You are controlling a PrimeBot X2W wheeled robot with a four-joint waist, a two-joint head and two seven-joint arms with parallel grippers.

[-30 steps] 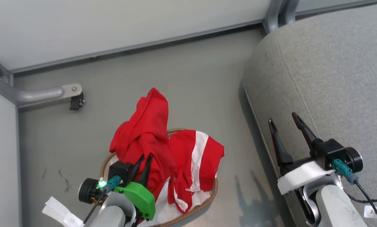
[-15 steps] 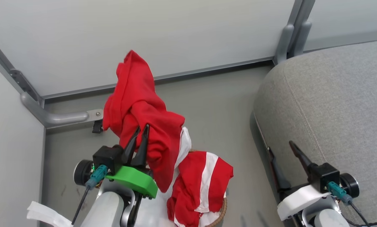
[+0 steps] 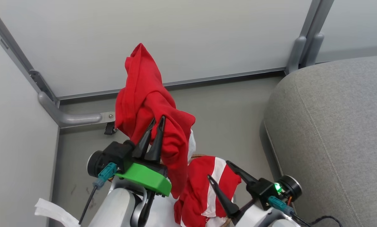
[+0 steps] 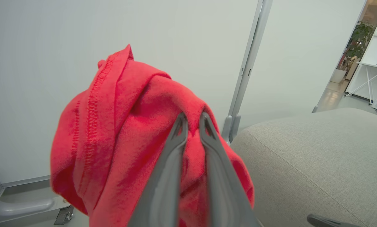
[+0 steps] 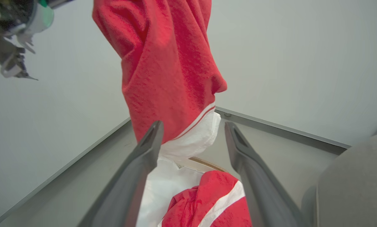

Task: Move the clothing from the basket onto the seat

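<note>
My left gripper (image 3: 156, 121) is shut on a bright-red garment (image 3: 147, 104), held up in the air above the basket; its white cuff with a thin red stripe (image 5: 196, 134) hangs down. In the left wrist view the fingers (image 4: 193, 121) pinch the red cloth (image 4: 112, 142). A second red garment with a broad white band (image 3: 212, 189) lies heaped in the basket, whose brown rim (image 5: 207, 163) barely shows. My right gripper (image 3: 218, 171) is open, just right of that heap, with nothing between its fingers. The grey seat (image 3: 333, 132) lies to the right.
Pale partition walls (image 3: 175, 37) with grey metal posts (image 3: 305, 44) close off the back and left. A metal foot with a caster (image 3: 109, 127) stands on the grey floor (image 3: 232, 107) behind the basket. A white tag (image 3: 52, 212) hangs by my left arm.
My left gripper has lifted the red garment out of the basket. My right gripper has swung left from beside the seat toward the banded garment. The camera has tilted up.
</note>
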